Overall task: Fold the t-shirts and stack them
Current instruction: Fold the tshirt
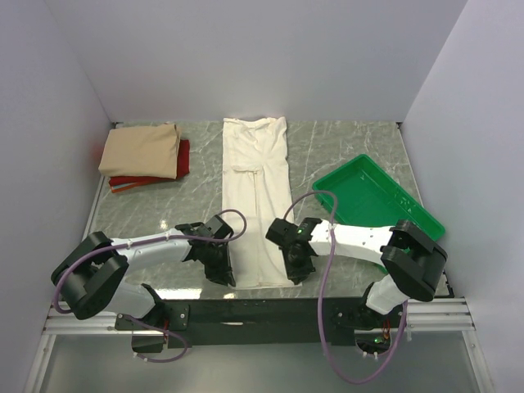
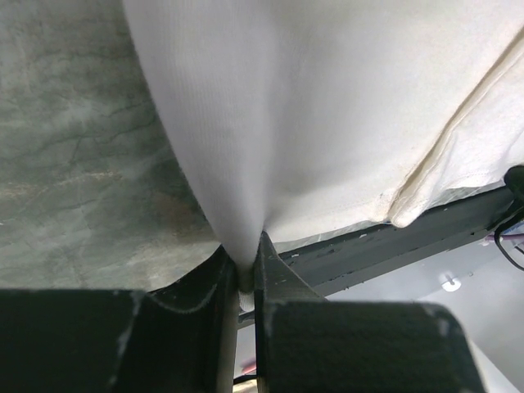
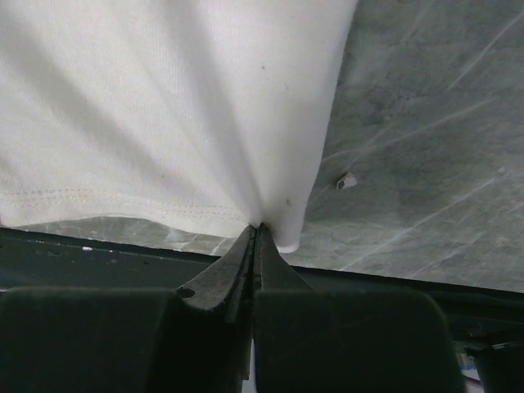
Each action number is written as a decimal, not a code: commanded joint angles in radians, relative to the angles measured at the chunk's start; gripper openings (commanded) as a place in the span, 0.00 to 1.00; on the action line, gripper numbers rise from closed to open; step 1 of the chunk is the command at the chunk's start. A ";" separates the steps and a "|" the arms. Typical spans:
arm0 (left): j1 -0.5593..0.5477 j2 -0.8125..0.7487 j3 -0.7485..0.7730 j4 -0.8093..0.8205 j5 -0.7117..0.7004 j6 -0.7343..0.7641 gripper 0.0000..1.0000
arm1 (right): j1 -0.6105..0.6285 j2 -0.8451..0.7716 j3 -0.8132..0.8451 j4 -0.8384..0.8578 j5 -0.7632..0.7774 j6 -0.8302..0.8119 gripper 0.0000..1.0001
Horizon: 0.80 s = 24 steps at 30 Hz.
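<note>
At bench centre, cream t-shirt lies as a long strip, hem at near edge. Fold well: lift both hem corners level, carry together toward collar, keep cloth taut. Left pincer and right pincer each pinched tight on a hem corner, jaws nearly together. Tan t-shirt rests folded on red t-shirt, far left.

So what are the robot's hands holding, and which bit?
Both hold the cream t-shirt at its near bottom edge: the left gripper pinches the left corner, the right gripper the right corner.
</note>
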 commanded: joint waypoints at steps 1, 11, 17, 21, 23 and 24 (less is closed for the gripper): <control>-0.018 0.058 -0.059 -0.080 -0.136 0.009 0.12 | 0.006 -0.031 -0.016 -0.070 0.021 0.019 0.00; -0.026 0.049 -0.057 -0.085 -0.136 0.003 0.12 | 0.007 -0.035 -0.025 -0.076 0.023 0.022 0.00; -0.042 -0.006 -0.024 -0.135 -0.133 -0.008 0.27 | 0.006 -0.074 0.003 -0.084 -0.003 0.004 0.08; -0.048 -0.081 0.001 -0.194 -0.147 -0.034 0.59 | 0.006 -0.138 0.024 -0.117 -0.012 0.007 0.28; -0.048 -0.135 0.009 -0.209 -0.150 -0.055 0.66 | 0.006 -0.158 0.017 -0.121 -0.015 0.013 0.32; -0.048 -0.152 0.007 -0.223 -0.150 -0.062 0.71 | 0.004 -0.173 0.009 -0.111 -0.017 0.015 0.34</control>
